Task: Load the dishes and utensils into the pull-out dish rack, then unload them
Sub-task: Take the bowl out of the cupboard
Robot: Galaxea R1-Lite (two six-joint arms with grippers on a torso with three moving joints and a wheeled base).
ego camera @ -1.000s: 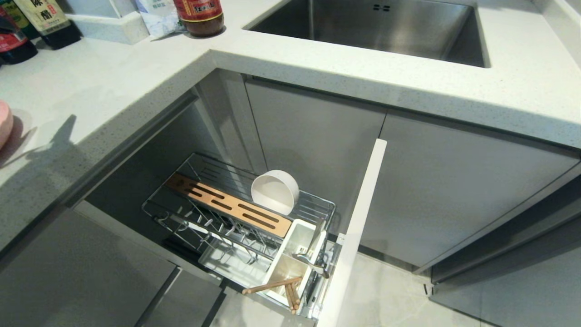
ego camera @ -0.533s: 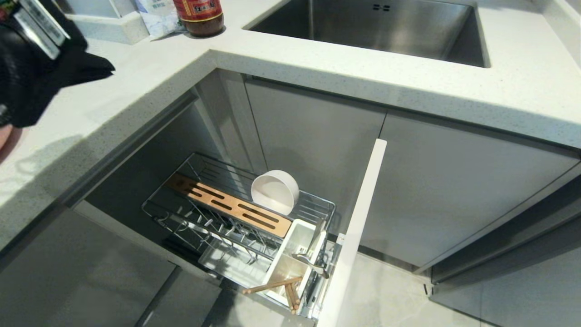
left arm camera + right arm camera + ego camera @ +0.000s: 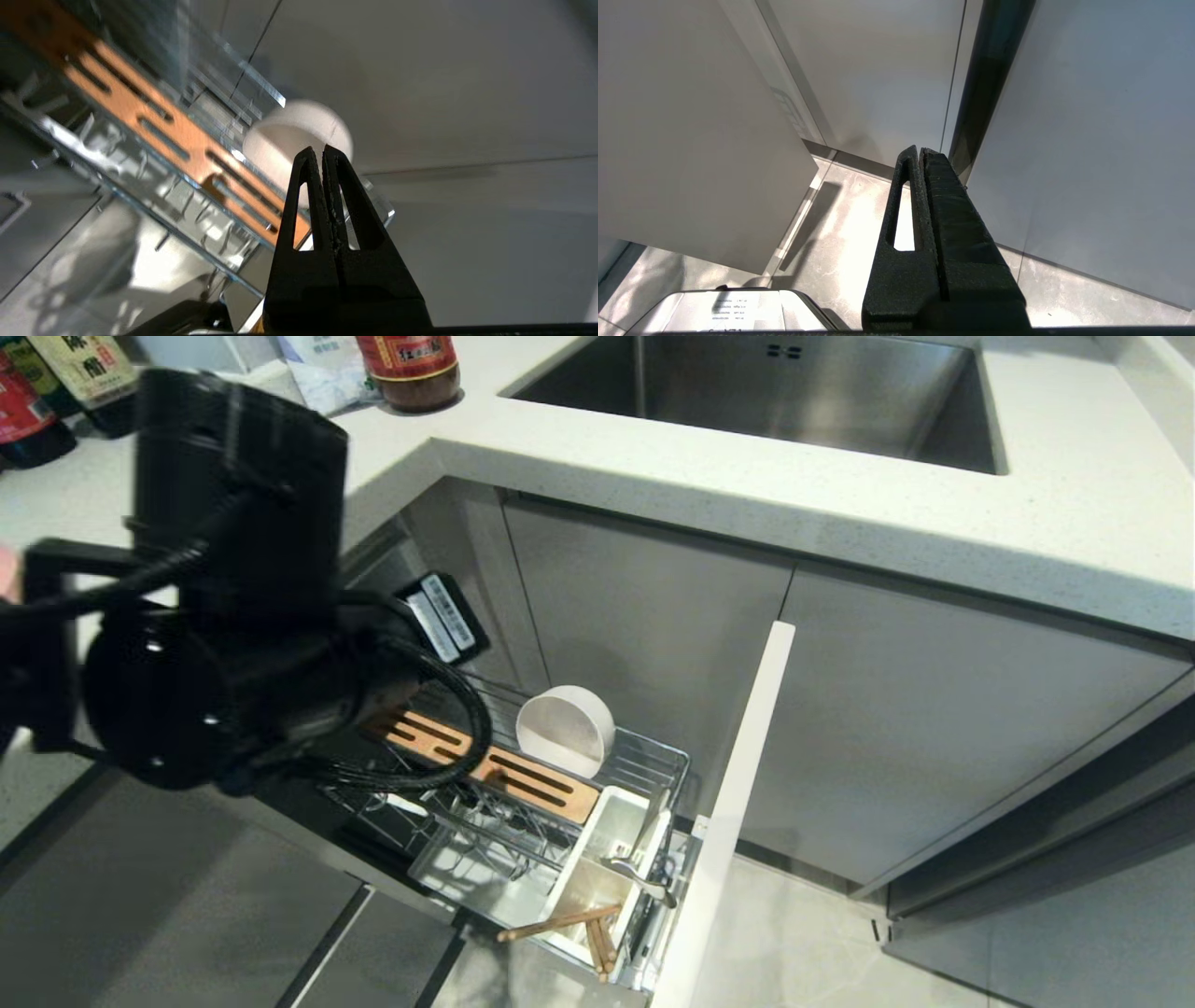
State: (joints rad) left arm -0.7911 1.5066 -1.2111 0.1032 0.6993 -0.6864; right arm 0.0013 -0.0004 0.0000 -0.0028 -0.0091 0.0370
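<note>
Labels: bottle [image 3: 84,369] shows Chinese characters, barcode sticker [image 3: 448,616] unreadable.
Left gripper [image 3: 323,151]: jaws pinched together, empty, over bowl [image 3: 566,729].
Rack [image 3: 644,770]: half hidden behind the arm.
Right gripper [image 3: 920,151]: closed too.

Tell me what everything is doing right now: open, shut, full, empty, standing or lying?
Pull-out dish rack: pulled out.
Bowl: on its edge in the rack.
Chopsticks: lying over the utensil cup.
Fork: in the cup.
Left gripper: shut, empty, above the rack.
Right gripper: shut, empty, parked low by the cabinets.
Sink: empty in the visible part.
</note>
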